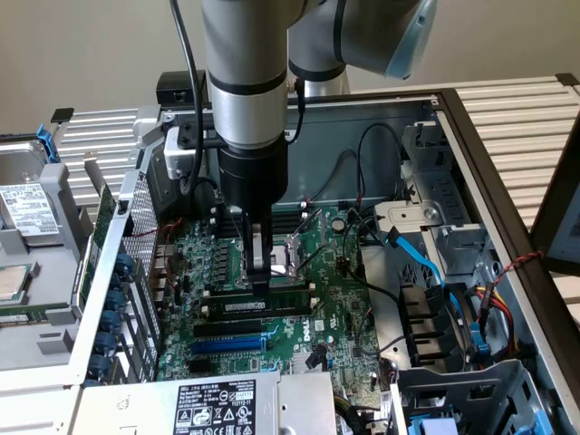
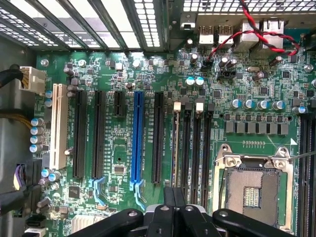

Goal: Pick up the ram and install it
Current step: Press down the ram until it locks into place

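Exterior view: gripper [image 1: 261,277] clenched, nothing between fingers, tips down at top edge of ram [image 1: 258,305]; ram stands upright in black slot near CPU socket [image 1: 293,251]; thin flat green board, dark chips, small white label; socket frame shiny metal.

Slatted metal bench [image 1: 521,109] bears open computer case [image 1: 390,111], motherboard [image 1: 344,317] facing up.
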Robot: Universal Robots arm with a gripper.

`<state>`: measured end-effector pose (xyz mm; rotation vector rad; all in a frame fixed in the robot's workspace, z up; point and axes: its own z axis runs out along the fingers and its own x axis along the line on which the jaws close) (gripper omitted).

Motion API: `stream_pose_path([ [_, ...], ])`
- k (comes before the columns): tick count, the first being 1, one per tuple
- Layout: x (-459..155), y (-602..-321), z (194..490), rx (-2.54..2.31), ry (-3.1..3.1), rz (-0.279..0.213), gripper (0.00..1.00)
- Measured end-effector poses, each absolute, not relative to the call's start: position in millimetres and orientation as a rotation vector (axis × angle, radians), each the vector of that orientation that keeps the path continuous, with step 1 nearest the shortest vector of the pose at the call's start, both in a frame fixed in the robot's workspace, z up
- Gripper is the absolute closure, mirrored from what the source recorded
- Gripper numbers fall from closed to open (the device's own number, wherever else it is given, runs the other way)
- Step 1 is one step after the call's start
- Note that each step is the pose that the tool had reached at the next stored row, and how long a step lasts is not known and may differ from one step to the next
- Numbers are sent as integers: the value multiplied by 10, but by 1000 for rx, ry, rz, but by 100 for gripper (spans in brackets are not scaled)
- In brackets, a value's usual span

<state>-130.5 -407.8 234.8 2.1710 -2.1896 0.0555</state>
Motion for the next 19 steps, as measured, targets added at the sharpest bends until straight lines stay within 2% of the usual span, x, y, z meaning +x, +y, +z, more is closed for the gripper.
stream_pose_path([
  [19,-1306,-4085,2301,2179,-2198,40,90],
])
